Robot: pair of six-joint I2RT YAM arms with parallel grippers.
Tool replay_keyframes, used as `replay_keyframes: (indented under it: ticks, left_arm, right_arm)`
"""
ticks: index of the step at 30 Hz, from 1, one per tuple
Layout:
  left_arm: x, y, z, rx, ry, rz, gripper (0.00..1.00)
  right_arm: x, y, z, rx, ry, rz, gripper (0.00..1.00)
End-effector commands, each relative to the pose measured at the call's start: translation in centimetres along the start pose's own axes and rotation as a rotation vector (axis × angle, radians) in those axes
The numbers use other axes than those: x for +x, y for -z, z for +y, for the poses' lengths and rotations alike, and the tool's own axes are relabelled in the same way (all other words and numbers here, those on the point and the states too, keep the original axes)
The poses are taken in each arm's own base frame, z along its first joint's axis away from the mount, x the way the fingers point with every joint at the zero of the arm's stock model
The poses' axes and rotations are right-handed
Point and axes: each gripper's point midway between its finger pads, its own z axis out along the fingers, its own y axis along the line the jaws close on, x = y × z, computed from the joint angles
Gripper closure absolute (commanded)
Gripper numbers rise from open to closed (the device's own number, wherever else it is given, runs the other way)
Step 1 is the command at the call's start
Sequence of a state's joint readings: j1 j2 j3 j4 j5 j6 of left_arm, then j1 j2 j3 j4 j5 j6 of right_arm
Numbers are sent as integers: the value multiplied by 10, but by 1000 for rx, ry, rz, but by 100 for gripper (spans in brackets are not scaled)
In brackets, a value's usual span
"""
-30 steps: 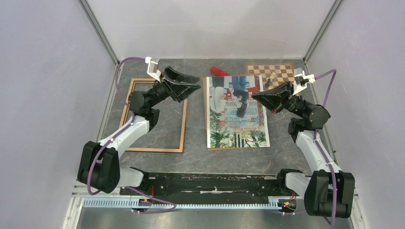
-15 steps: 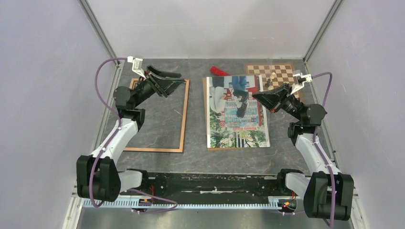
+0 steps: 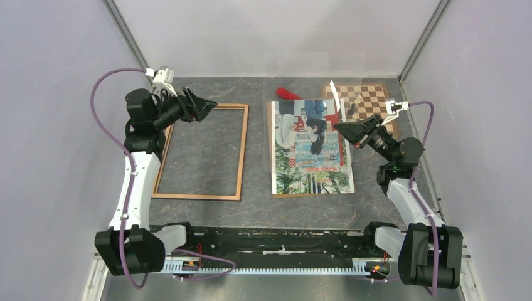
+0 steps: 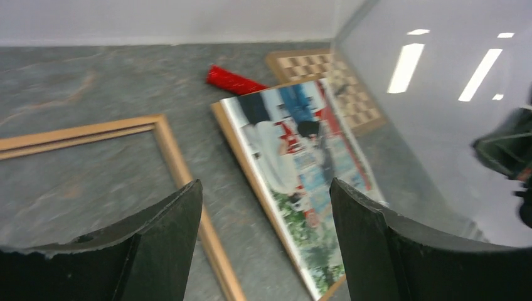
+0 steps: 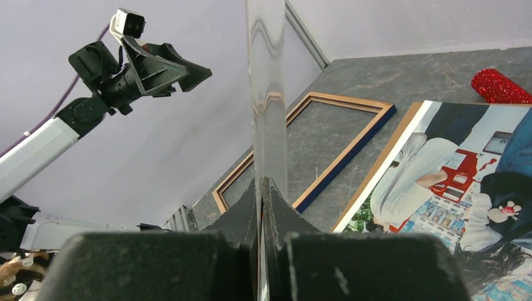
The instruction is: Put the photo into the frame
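Note:
The photo lies face up on a brown backing board at the table's middle; it also shows in the left wrist view and right wrist view. The frame lies flat to its left, wood face up, with a blue edge showing; the table shows through its opening. My left gripper is open and empty, raised above the frame's far left corner. My right gripper is shut on a clear pane, held tilted above the photo's right side.
A red glittery object lies beyond the photo. A chessboard with a few pieces stands at the far right. The enclosure walls stand close on both sides.
My left arm has swung back to the far left, off the middle of the frame. My right gripper has stayed over the photo's right side with the pane.

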State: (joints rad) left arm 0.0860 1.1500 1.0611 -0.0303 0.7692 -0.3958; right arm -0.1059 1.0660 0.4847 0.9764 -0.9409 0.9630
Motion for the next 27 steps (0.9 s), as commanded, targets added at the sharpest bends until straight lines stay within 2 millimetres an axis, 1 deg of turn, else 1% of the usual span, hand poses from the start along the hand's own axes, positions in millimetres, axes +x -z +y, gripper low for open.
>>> replay_keyframes:
  ticks: [1,4,5,8,13,18,21,23,27]
  left_arm:
    - [30,40,47,-292,-160,207,19]
    - [37,61,78,-457,-211,296,19]
    - [41,67,87,-500,-215,329,18]
    - [55,86,124,-640,-214,442,18]
    - [79,108,182,-788,-173,606,18]
    - [100,117,229,-866,-163,725,18]
    - [114,122,255,-896,-125,790,18]
    - [120,126,269,-911,-112,820,18]
    - [135,130,290,-919,-95,874,19]
  right_arm:
    - [-10,-1,4,-9,-9,-50,100]
    - [-11,-1,7,-20,-34,-57,100]
    - [-11,-2,8,-24,-46,-59,100]
    - [-14,-2,13,-43,-68,-68,100]
    - [-17,-1,20,-70,-97,-86,100]
    - [-18,-1,24,-88,-111,-98,100]
    - [-16,-2,26,-99,-110,-95,100]
    - [-13,-2,26,-102,-110,-88,100]
    - [-8,-1,24,-98,-106,-77,100]
